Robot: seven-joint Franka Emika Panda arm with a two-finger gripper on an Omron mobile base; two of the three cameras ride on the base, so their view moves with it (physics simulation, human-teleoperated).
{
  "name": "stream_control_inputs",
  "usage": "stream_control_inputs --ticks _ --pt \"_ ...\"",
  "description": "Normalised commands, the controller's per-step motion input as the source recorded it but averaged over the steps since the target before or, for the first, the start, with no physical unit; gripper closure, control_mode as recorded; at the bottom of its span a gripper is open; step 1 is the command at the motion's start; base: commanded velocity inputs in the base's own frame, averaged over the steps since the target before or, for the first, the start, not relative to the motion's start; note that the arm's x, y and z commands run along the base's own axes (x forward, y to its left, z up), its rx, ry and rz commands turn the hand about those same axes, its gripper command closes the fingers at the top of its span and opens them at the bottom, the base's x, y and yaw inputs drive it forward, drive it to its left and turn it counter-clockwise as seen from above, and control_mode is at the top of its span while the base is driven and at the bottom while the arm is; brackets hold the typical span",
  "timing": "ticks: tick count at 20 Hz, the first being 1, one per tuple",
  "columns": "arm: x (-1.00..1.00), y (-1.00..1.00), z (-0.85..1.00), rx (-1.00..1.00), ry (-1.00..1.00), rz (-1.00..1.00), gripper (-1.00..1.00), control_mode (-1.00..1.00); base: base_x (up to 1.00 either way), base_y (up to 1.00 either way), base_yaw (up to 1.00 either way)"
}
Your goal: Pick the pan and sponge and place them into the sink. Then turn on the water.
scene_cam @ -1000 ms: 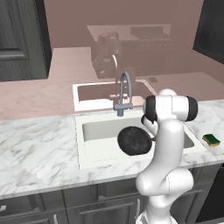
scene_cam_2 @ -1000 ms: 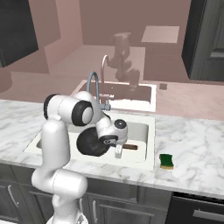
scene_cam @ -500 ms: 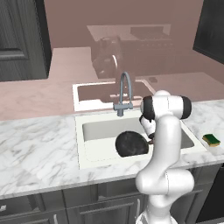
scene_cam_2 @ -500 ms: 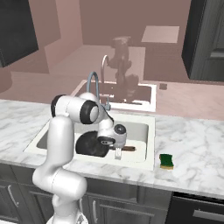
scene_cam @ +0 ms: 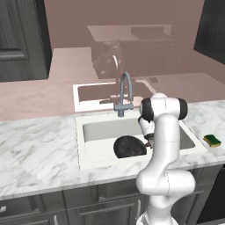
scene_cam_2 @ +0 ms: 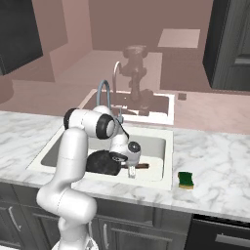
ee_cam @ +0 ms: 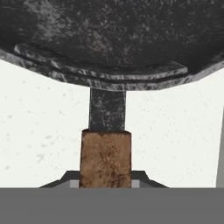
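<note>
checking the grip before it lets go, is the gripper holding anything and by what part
The gripper holds the pan by its brown handle, low inside the sink.

Light is even and soft across all 3 views, with no glare. The pink back wall [scene_cam: 132, 26] mirrors the room hazily. The sink [scene_cam: 94, 127] floor reads bright white. Rendering is coarse, and the pan [ee_cam: 113, 39] texture is grainy and blurred up close.
</note>
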Motion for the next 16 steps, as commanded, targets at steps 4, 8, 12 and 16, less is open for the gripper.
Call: stream_control_inputs --ticks 4,8,12,16 --pt "0.4 0.08 -0.28 0.02 0.0 0.1 1.0 -1.0 0.0 0.0 0.0" --pt "0.39 0.07 -0.29 0.01 0.0 0.1 1.0 -1.0 0.0 0.0 0.0" --pt "0.19 0.11 -0.42 -0.01 -0.06 0.1 1.0 -1.0 0.0 0.0 0.0" --pt "0.0 0.12 -0.48 -0.04 -0.15 0.12 1.0 -1.0 0.0 0.0 0.0"
